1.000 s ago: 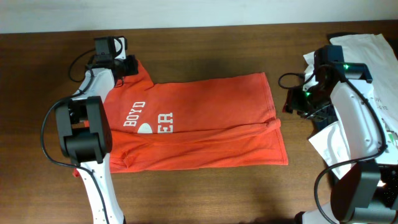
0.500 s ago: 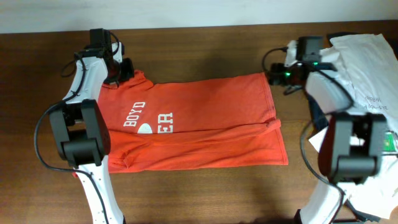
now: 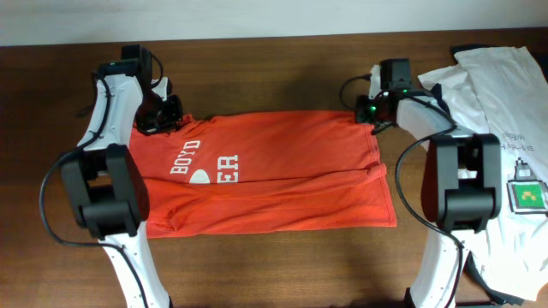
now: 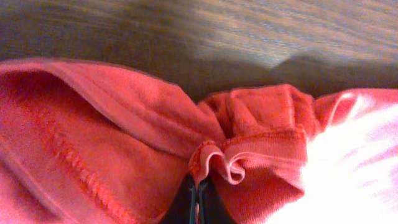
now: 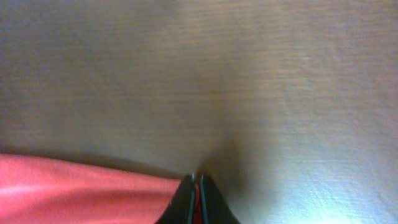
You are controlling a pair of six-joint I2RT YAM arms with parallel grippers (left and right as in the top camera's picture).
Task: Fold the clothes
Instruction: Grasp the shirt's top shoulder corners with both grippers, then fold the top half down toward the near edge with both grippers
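Red-orange T-shirt (image 3: 274, 171) flat on brown table (image 3: 282, 60), lettering up, chest print toward my left side. Left arm (image 3: 111, 103) stretched to far left corner of cloth; left claw (image 4: 198, 198) pinched tight on bunched sleeve hem. Right arm (image 3: 428, 115) bent inward to far right corner; right claw (image 5: 196, 190) closed, sliver of red hem between tips. White shirt (image 3: 501, 85) lies outboard of right arm.

1. Left arm (image 3: 108, 98): white curved link shells with black box-shaped joint housings, the largest at 8 o'clock in the overhead view.
2. Right arm (image 3: 462, 184): the same white shells and black housings, with a green light on the wrist at 1 o'clock.
3. Cables (image 3: 398, 184): thin, black, looping beside each arm.
4. Left gripper (image 4: 198, 200) and right gripper (image 5: 198, 198): narrow black fingers at 6 o'clock in each wrist view.
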